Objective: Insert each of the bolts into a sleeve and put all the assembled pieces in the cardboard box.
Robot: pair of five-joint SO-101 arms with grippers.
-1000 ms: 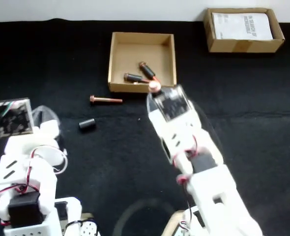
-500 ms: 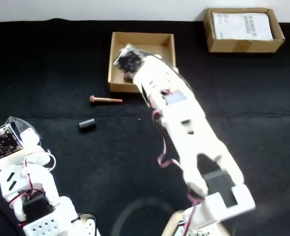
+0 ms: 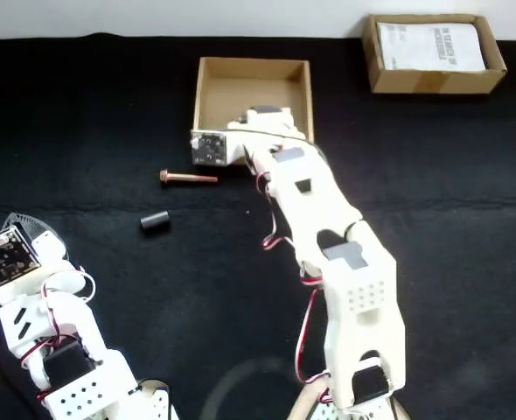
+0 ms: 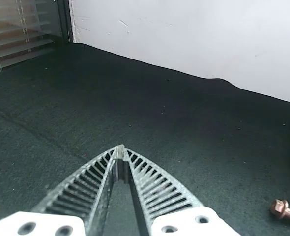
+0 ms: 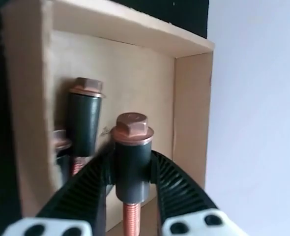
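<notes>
Hidden: my right arm covers the near side of the cardboard box. Inside, one done piece peeks from behind a second done piece.
Cut off: the loose bolt is sliced by the picture edge, head showing.
Right gripper: squeezing a bolt-in-sleeve piece at the box's 6 o'clock wall.
Left gripper: pressed shut, tips touching.
Ground: black cloth, white wall, blinds (far off).
Count: three joined pieces. One loose bolt at the box's 7 o'clock. One loose sleeve at the bolt's 7 o'clock. Two boxes, with the second box toward 3 o'clock.
</notes>
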